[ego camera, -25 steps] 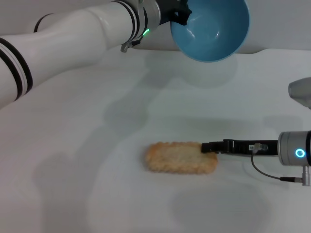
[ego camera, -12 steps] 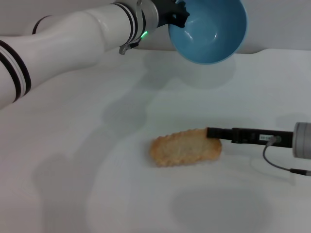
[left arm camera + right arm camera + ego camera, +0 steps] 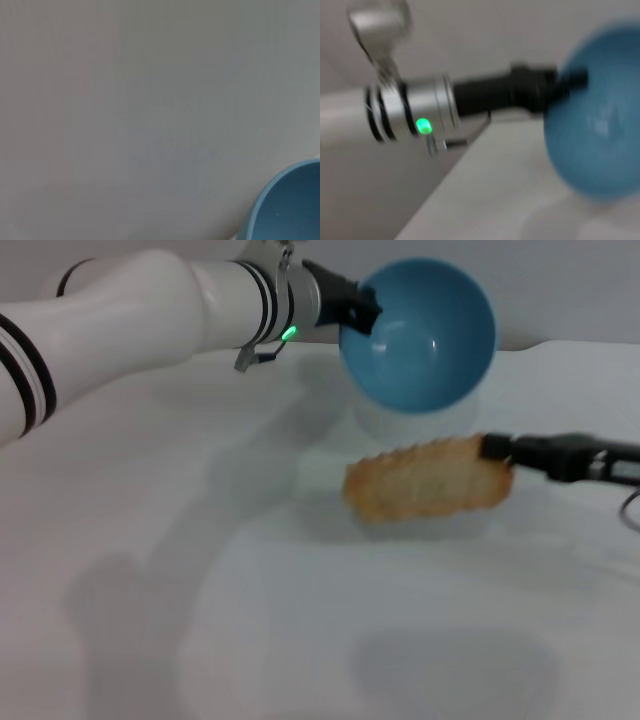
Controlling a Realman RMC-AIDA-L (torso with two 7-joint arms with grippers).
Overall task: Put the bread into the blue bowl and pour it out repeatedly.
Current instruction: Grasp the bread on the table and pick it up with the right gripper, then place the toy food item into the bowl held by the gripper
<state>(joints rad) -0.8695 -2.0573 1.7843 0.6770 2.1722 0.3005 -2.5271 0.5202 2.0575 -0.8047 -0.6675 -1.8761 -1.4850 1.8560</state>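
The left gripper [image 3: 362,310] holds the blue bowl [image 3: 420,335] by its rim, up off the white tabletop [image 3: 200,570] and tipped so the open inside faces up toward the camera on the head. Its dark fingers [image 3: 345,302] are clamped on the rim edge nearest the arm — the right wrist view shows the same grip, the black fingers [image 3: 555,85] meeting the bowl [image 3: 595,135] at its side, with a green light [image 3: 422,125] lit on the silver wrist ring behind them. In the left wrist view only a slice of the bowl's rim [image 3: 285,210] shows against a plain grey background.

The bread [image 3: 430,478] is lifted clear of the tabletop, just below and in front of the bowl, its flat tan top side turned toward the head camera and its scalloped edge along the top. The right gripper [image 3: 500,452] pinches it at one end — thin black fingers [image 3: 530,454] closed on the loaf's right tip, the arm reaching in from the right.
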